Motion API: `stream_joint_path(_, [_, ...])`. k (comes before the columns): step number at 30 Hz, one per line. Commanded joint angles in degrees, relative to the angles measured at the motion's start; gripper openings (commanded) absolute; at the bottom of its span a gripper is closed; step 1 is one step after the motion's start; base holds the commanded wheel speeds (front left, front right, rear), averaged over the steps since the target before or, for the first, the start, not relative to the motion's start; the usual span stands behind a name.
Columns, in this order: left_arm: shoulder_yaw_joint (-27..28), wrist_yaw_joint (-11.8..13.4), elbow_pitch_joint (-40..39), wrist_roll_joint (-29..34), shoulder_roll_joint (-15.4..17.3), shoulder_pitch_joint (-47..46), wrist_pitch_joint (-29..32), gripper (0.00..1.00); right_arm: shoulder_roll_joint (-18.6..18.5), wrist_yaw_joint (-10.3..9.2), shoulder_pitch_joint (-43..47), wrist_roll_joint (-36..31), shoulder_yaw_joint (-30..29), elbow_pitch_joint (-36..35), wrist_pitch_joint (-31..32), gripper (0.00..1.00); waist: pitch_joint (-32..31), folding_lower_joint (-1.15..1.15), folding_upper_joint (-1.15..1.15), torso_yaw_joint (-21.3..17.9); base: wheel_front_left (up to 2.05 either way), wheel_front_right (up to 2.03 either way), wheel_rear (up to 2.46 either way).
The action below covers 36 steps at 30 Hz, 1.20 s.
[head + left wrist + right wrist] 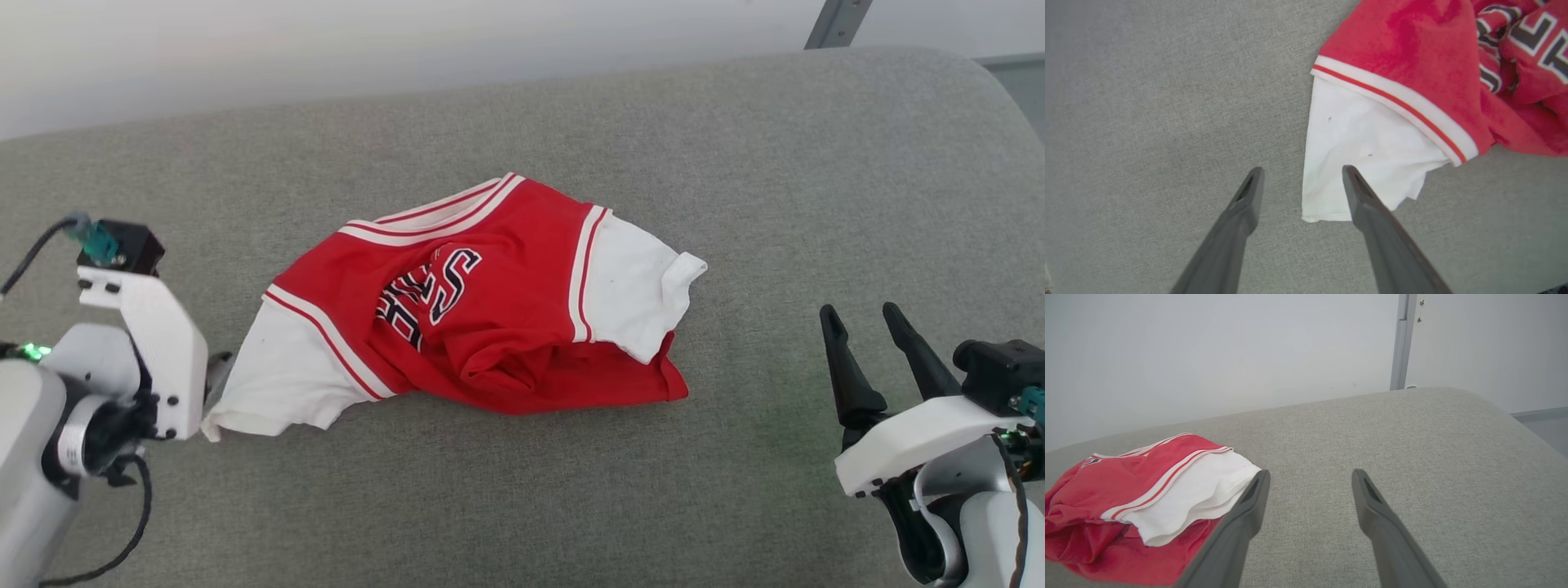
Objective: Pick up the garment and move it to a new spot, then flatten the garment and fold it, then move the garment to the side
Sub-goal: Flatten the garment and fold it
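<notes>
Head view: shirt [490, 310] lies crumpled, chest lettering up, near centre of grey cushion [735, 147], w/ a white sleeve [286, 376] sticking out at its left end and another at its right. L gripper [216, 369] at lower left, just beside the left sleeve's hem, fingers mostly hidden behind its white mount [155, 343]. R gripper [859, 314] at lower right, fingers apart, well clear of the shirt.

L wrist view: L gripper [1302, 169] fingers spread wide above the cushion. Hem corner of sleeve [1363, 139] sits btwn them and one finger overlaps the white cloth; contact can't be told. Red body w/ striped trim at upper right.

R wrist view: R gripper [1310, 473] fingers apart over bare cushion. Shirt [1126, 477] to the left, its other sleeve lying on red folds. Pale wall [1208, 355] and metal post [1399, 343] behind.
</notes>
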Motion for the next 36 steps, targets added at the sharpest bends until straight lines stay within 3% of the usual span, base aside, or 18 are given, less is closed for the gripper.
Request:
stream_joint_path(1, [-0.15, 0.32, -0.53, -0.63, -0.18, -0.97, 1.21, 1.0, 0.13, -0.02, 0.25, 0.4, 0.06, -0.44, 0.21, 1.0, 0.29, 0.0, 0.0, -0.18, 0.0, 0.0, 0.0])
stream_joint_path(12, [-2.13, 4.06, 7.5, -3.36, -4.57, -5.71, 11.69, 1.0, 0.35, -0.02, -1.89, 0.94, 0.75, -1.02, 0.71, 1.0, 3.41, 0.0, 0.0, -1.91, 0.0, 0.0, 0.0])
stream_joint_path(19, [-2.41, 3.28, 14.49, -4.57, -7.34, -4.49, 9.98, 1.0, 0.12, -0.02, -2.44, 1.55, 0.97, -0.69, 1.41, 1.0, 4.7, 0.0, 0.0, -2.36, 0.0, 0.0, 0.0])
stream_joint_path(20, [-2.64, 2.54, 15.4, -4.67, -7.68, -4.39, 9.51, 0.44, -0.01, -0.02, -2.55, 1.58, 1.01, -0.69, 1.38, 1.0, 4.84, 0.0, 0.0, -2.3, 0.0, 0.0, 0.0])
stream_joint_path(21, [-2.6, 2.07, 16.17, -4.84, -7.94, -4.48, 8.72, 0.0, -0.06, -0.02, -2.63, 1.65, 1.06, -0.68, 1.56, 1.0, 4.99, 0.0, 0.0, -2.22, 0.0, 0.0, 0.0])
stream_joint_path(29, [-2.23, 0.4, 19.28, -3.81, -7.21, -6.82, 6.36, 0.0, -0.56, -0.02, -3.57, 3.01, 1.62, -0.86, 3.69, 1.0, 5.73, 0.0, 0.0, -0.77, 0.0, 0.0, 0.0])
stream_joint_path(36, [-2.49, -0.36, 19.18, -3.73, -8.81, -8.52, 5.26, 0.0, -2.76, -0.02, -7.26, 4.33, 3.79, 0.24, 8.64, 1.0, 6.33, 0.0, 0.0, 1.03, 0.0, 0.0, 0.0])
